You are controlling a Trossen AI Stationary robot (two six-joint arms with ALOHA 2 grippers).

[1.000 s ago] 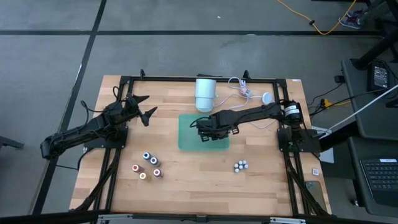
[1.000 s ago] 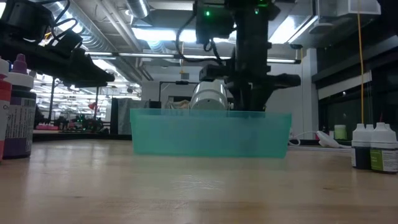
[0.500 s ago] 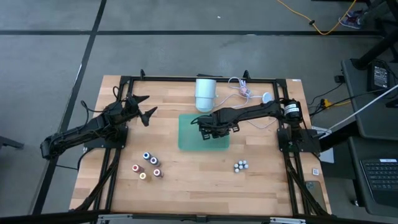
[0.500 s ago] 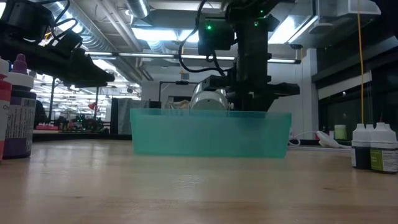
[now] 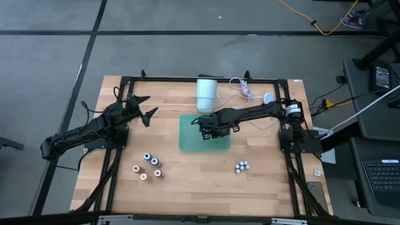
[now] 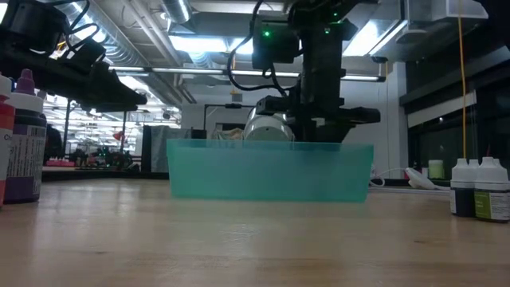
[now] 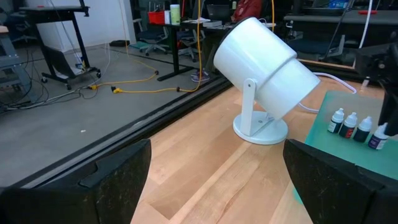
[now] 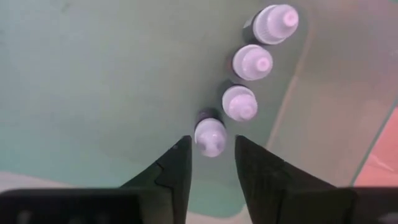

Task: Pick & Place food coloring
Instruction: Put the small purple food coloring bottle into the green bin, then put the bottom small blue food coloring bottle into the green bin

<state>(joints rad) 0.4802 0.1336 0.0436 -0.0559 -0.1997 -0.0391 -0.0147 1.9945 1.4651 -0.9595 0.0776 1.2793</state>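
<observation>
The right hand [image 5: 206, 129] is above the bin [image 5: 187, 142].

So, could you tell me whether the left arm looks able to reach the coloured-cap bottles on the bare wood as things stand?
Probably yes: the coloured-cap bottles stand in the open on the left arm's side, nothing around them, and the left tool hangs open nearby.

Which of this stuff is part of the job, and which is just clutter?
Job: green tray, four bottles in it, coloured-top bottles, white-top bottles, right gripper over the tray.
Lying about: white cylinder, cable, idle left gripper.
</observation>
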